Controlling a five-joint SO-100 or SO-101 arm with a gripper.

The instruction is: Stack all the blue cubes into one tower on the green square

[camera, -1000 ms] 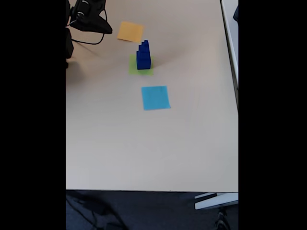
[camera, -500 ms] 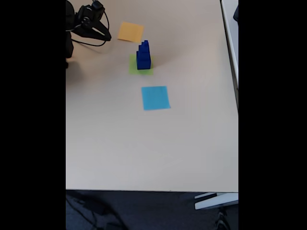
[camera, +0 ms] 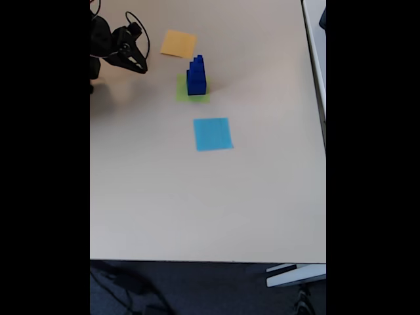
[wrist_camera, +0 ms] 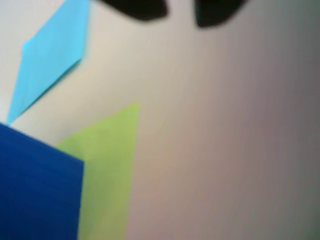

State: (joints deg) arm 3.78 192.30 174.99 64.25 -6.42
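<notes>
The blue cubes (camera: 195, 75) stand as one stepped tower, largest at the bottom, on the green square (camera: 194, 90) in the fixed view. My gripper (camera: 139, 64) hovers to the tower's left, near the table's far left corner, well apart from it. In the wrist view the bottom blue cube (wrist_camera: 35, 192) fills the lower left corner and sits on the green square (wrist_camera: 107, 170). At the top edge the gripper (wrist_camera: 180, 9) shows as two dark fingertips (wrist_camera: 135, 7) with a gap of bare table between them and nothing held.
An orange-yellow square (camera: 178, 43) lies behind the tower and a light-blue square (camera: 212, 134) in front of it, also seen as the light-blue square (wrist_camera: 47, 65) in the wrist view. The beige table (camera: 210, 203) stretches toward the near edge. A cable loops at the arm.
The arm has lowered well down towards the table, with little sideways movement. The tower and the coloured squares have not moved.
</notes>
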